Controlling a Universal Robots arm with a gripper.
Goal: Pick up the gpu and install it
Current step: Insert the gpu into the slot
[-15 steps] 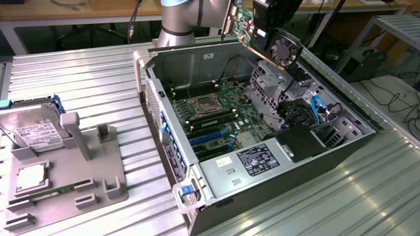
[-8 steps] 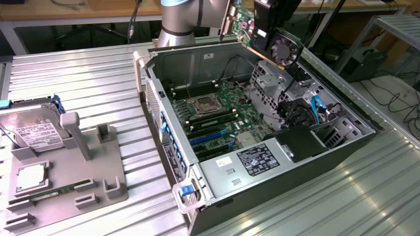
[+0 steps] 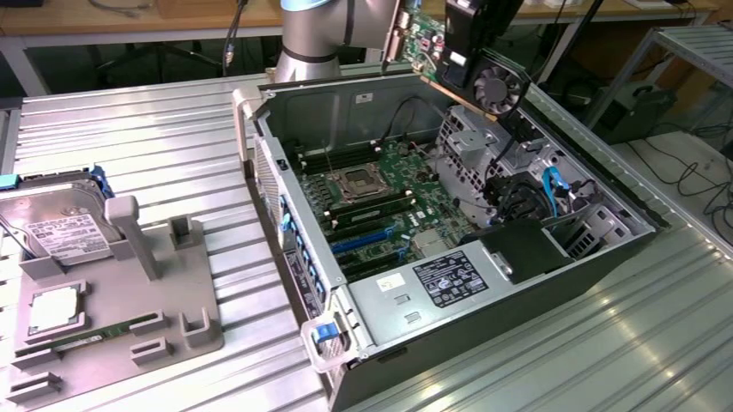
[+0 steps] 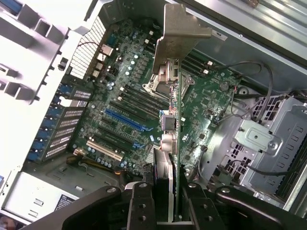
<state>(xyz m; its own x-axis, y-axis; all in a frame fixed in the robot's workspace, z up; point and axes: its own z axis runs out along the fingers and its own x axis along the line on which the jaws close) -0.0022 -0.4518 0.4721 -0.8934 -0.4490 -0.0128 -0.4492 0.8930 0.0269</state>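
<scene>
Computer case (image 3: 517, 342), hard drive (image 3: 60, 228), grey holder (image 3: 172, 302)

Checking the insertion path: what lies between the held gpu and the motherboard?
Nothing; the stretch is bare. In the wrist view the gpu, clamped in the gripper, hangs over the motherboard with only open air between them.

One gpu (image 3: 487, 77), one open computer case (image 3: 516, 343), one hard drive (image 3: 63, 227), perhaps one memory stick (image 3: 109, 333).
</scene>
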